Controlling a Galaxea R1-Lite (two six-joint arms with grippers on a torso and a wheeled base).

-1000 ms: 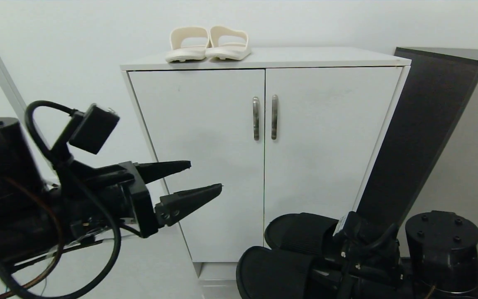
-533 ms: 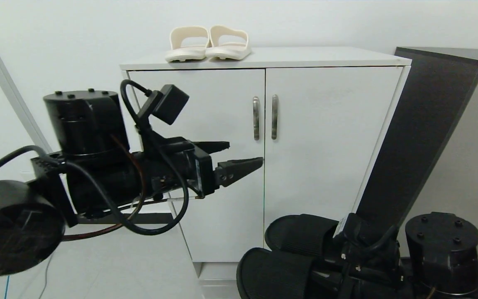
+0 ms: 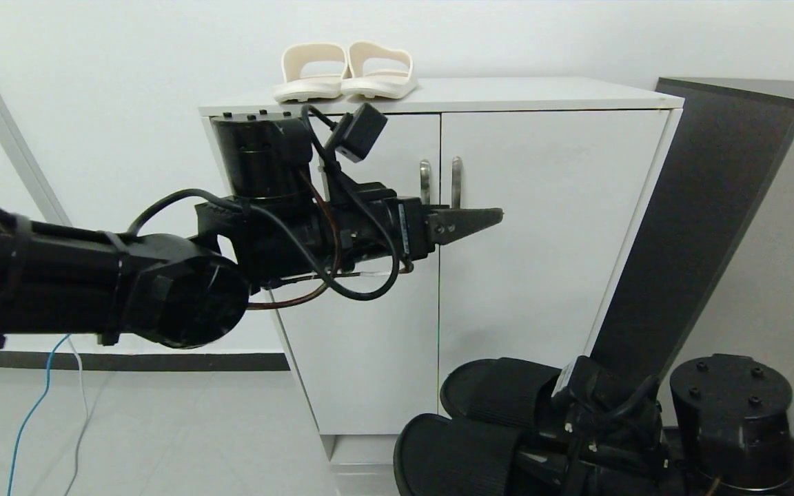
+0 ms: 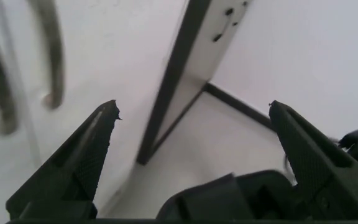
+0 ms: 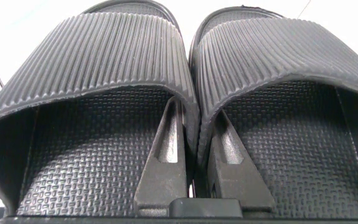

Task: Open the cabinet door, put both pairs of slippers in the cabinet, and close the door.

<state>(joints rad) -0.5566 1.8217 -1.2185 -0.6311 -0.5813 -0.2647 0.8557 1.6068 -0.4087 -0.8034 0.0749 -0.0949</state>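
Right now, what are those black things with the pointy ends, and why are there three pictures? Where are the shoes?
Those black things are a robot's two arms, and each one ends in a claw. The big picture comes from a camera on the robot's head. It looks at a white cabinet with both doors closed. A cream pair of slippers sits on top of it. The left claw is open, in front of the door handles. I can't tell if it touches them. The other two pictures come from little cameras on the wrists, looking along the claws. In the right wrist one, the right claw pinches a black pair of slippers together, with one finger inside each.
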